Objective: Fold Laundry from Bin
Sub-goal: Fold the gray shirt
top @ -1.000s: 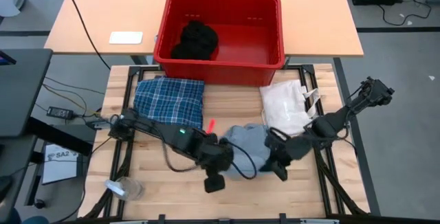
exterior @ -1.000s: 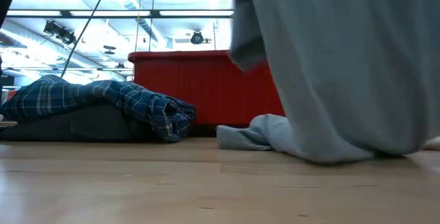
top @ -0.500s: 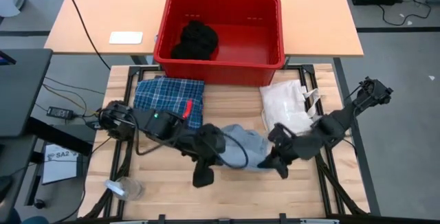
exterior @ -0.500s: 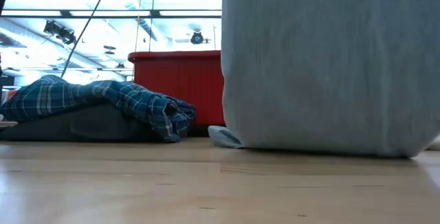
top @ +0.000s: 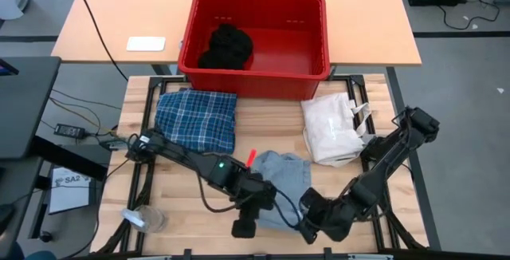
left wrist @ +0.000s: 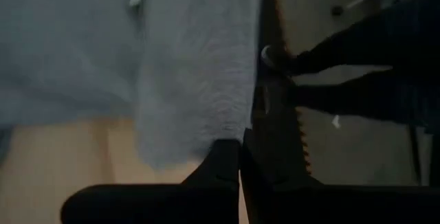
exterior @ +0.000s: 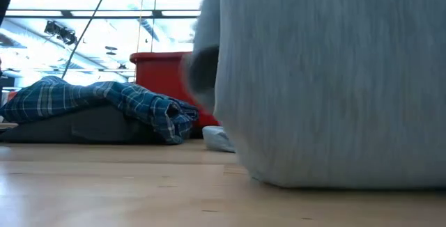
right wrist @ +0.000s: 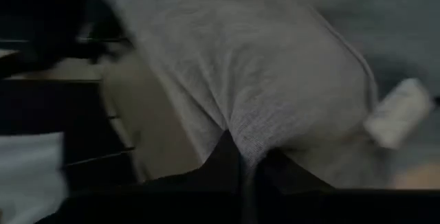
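Both pincers, left pincer [top: 249, 212] and right pincer [top: 312, 214], are pulling the light grey piece [top: 280, 172] nearer, each clenched on its front edge, side by side.

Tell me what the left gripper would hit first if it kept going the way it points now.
Most likely nothing on the table. The left gripper, shut on the light grey garment, points toward the table's front edge. Beyond it only floor shows, though depth is unclear.

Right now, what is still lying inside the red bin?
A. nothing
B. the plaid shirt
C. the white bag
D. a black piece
D: the high view shows only the black piece inside the red bin; the plaid shirt and white bag lie on the table.
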